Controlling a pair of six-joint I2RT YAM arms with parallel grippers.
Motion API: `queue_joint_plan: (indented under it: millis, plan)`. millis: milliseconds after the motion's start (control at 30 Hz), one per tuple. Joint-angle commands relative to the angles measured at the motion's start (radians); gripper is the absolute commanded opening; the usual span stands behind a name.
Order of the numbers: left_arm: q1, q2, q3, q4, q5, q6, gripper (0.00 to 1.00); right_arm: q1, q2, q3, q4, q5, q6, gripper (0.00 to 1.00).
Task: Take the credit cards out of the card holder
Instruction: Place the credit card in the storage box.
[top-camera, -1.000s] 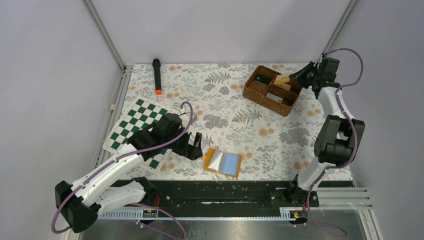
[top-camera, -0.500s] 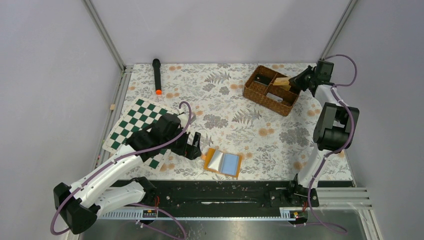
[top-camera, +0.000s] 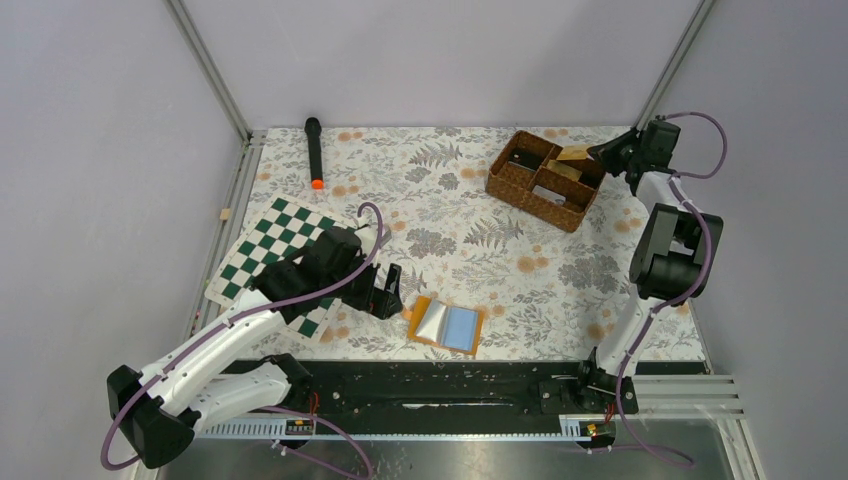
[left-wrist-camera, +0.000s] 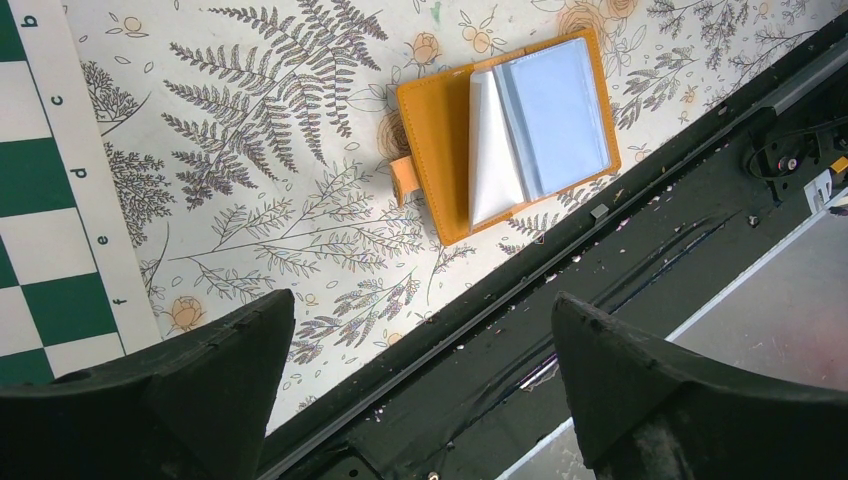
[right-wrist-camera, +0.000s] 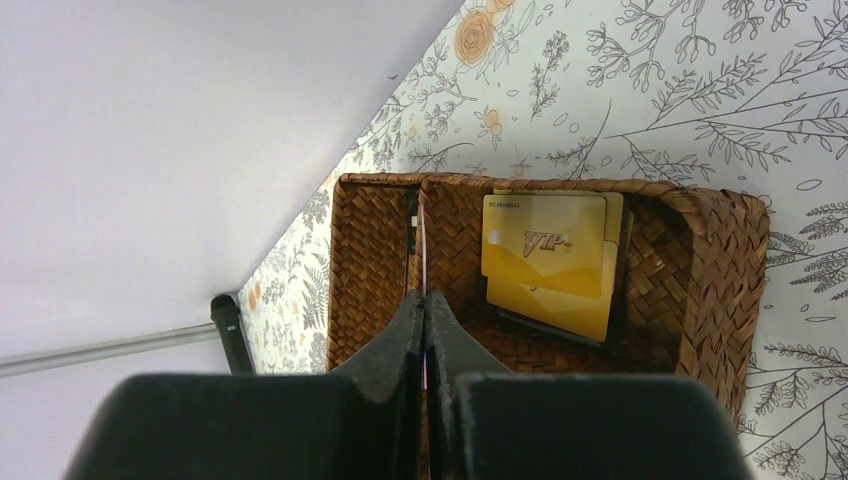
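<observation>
Right gripper (right-wrist-camera: 424, 296) has drawn back over the basket (right-wrist-camera: 740, 260), clamped on a beige card (top-camera: 574, 153). I note card holder (left-wrist-camera: 440, 150) splayed open, light blue card (left-wrist-camera: 555, 115) inside; left gripper (left-wrist-camera: 415, 305) wide.

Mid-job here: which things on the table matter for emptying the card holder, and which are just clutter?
Job: card holder, lying open; light blue card inside it; beige card pinched in right hand; gold cards in the wicker basket; left hand, open.
Lying about: chessboard mat; black stick with orange tip.
</observation>
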Motion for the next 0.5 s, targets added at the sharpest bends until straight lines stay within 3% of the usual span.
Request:
queue_joint_plan:
  millis: [0,467]
  plan:
    - [0.003,-0.017,0.033,0.019,-0.019,0.013,0.99,-0.002,0.014,0.012,0.03,-0.022,0.018,0.0]
    - [0.004,-0.012,0.032,0.02,-0.025,0.011,0.99,-0.001,0.102,0.039,0.043,-0.007,0.036,0.0]
